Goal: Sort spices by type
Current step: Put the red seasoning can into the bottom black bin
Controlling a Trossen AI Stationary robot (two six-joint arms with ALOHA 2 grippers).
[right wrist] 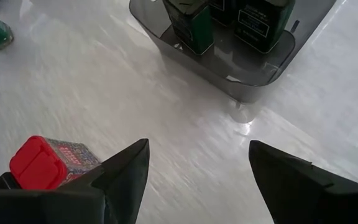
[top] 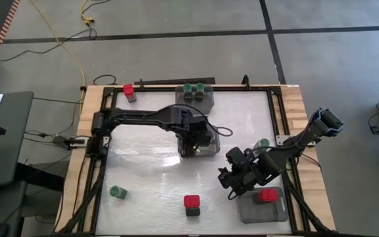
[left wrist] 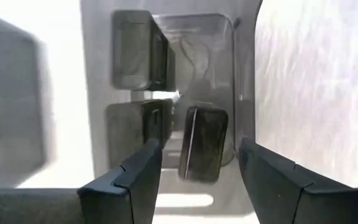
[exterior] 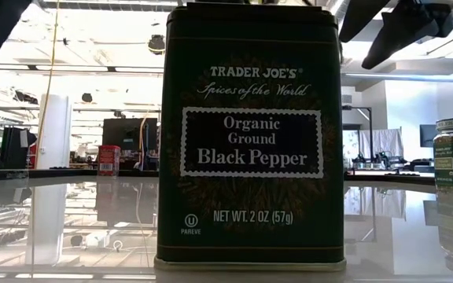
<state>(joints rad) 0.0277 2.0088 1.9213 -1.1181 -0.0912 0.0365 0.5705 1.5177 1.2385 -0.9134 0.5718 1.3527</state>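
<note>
Landmark: the middle bin, translucent grey, at table centre.

Far left of it, toward the near edge, a green-cap jar stands alone. Up-left of it, by the back rail, a red-cap jar. Straight behind it, a second bin holds green-cap jars.

Left gripper hangs directly over the middle bin, fingers apart, released, nothing between them; black tins sit inside the bin below, three visible in the wrist view.

In front of the middle bin, near the table edge, a red-cap jar stands; the low view is filled by a black pepper tin.

Right of the middle bin, right gripper hovers low over bare table, jaws spread, empty. Beyond it, another green-cap jar. Right-front of the middle bin, a third bin holds one red-cap jar.
</note>
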